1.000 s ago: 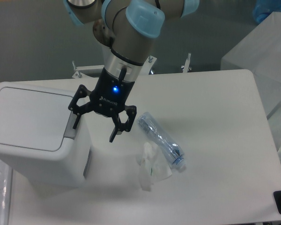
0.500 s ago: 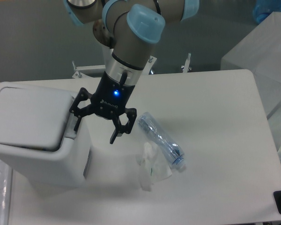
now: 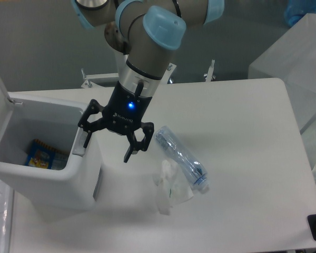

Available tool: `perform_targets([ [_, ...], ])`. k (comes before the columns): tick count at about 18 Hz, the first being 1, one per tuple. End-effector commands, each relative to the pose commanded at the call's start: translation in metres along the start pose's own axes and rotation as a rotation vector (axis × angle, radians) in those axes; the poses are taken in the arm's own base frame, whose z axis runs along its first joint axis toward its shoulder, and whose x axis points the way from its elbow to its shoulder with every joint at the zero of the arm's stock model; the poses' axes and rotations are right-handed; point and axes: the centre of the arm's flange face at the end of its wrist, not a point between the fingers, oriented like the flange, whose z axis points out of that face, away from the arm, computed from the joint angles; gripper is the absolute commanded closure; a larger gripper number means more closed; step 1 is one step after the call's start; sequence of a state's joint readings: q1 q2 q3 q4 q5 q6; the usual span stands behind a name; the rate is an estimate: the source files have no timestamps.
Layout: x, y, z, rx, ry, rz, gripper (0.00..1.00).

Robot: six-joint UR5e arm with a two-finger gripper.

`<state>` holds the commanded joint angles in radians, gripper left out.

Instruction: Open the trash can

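White table, trash can, plastic bottle, crumpled wrapper

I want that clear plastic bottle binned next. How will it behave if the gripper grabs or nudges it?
The bottle looks empty and crumpled, so it is probably very light and may cave in under the fingers. It lies on its side on the smooth table, so a nudge could roll or skid it. Its glossy plastic may slip.

Grey arm, light-blue joint caps, black end effector, blue LED.
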<state>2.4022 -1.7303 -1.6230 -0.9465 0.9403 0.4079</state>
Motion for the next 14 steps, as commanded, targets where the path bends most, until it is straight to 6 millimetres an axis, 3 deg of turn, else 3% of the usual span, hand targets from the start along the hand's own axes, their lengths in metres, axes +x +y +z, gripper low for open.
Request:
perform_targets([
  [6,-0.025,0.001,-0.016,0.020,-0.038,0.065,0.00],
  [9,-0.061,0.008,-0.037,0.006,-0.133,0.099,0.00],
  [12,-0.087,0.019,-0.045,-0.064,-0.230,0.218,0.00],
  [14,-0.098,0.026,-0.039,-0.124,-0.265,0.304,0.00],
])
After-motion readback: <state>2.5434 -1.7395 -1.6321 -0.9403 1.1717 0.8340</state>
